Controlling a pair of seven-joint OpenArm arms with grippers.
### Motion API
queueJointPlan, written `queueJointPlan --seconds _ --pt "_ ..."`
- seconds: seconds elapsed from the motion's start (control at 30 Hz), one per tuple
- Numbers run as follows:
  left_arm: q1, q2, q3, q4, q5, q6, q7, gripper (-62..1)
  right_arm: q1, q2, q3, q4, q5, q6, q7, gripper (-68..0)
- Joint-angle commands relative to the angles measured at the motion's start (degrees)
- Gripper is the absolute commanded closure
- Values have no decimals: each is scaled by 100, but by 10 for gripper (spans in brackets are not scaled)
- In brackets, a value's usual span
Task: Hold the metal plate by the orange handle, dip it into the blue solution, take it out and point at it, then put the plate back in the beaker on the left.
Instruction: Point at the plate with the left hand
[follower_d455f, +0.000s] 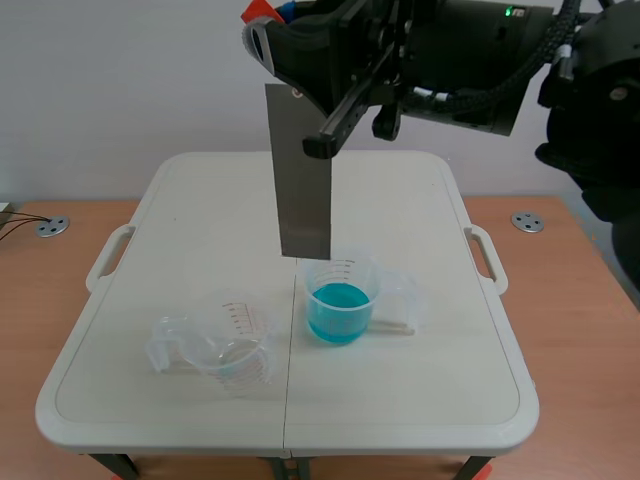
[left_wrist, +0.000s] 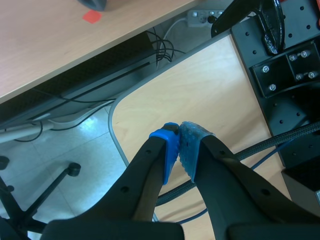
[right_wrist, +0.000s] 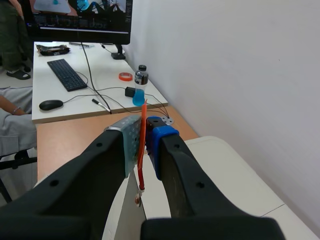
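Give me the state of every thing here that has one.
metal plate: hanging upright, out of the liquid
right gripper: shut on the plate's orange handle
left gripper: shut, holding nothing
right beaker: upright, part full of blue liquid
left beaker: upright, empty

Keyboard (right_wrist: 66, 75), mouse (right_wrist: 51, 104), bottle (right_wrist: 140, 86), perhaps a tape roll (right_wrist: 125, 76), on a desk (right_wrist: 42, 80).
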Motion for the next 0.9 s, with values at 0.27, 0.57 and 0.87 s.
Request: queueJointPlan --seconds 0.27,0.57,0.87 --pt "13 11 11 66 -13 -28 -39 -30 319 605 17 81 354 -44 297 -13" --pt "-81 -20 -22 72 -15 46 -39 -30 334 706 48 -181 442 -39 348 -13" --pt "-387 -358 -745 1062 -13 505 -63 -30 474 706 48 -555 459 -13 564 -13"
